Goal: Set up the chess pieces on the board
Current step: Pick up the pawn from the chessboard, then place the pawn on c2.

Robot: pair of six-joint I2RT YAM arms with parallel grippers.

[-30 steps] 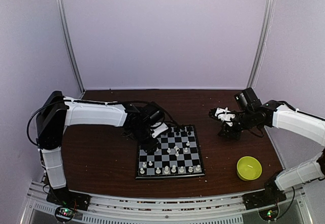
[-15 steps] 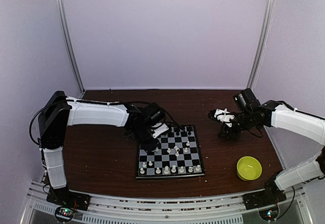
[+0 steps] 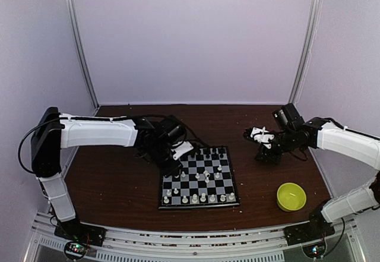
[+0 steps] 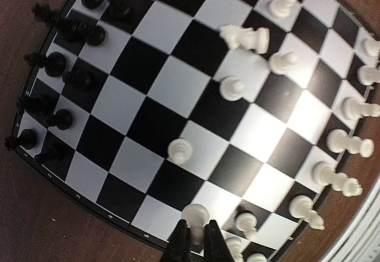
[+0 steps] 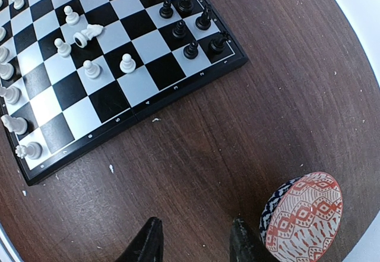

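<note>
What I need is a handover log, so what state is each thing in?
left gripper: shut on a white pawn.
right gripper: open, empty.
board: flat on the table.
toppled white piece: lying on its side.
black pieces: standing in two rows.
yellow-green bowl: upright, looks empty.
red-patterned bowl: contents hidden.

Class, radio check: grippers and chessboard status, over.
Left gripper shut on white plastic pawn. Right gripper open, empty. White piece lies toppled on black-and-grey checkered board.
</note>
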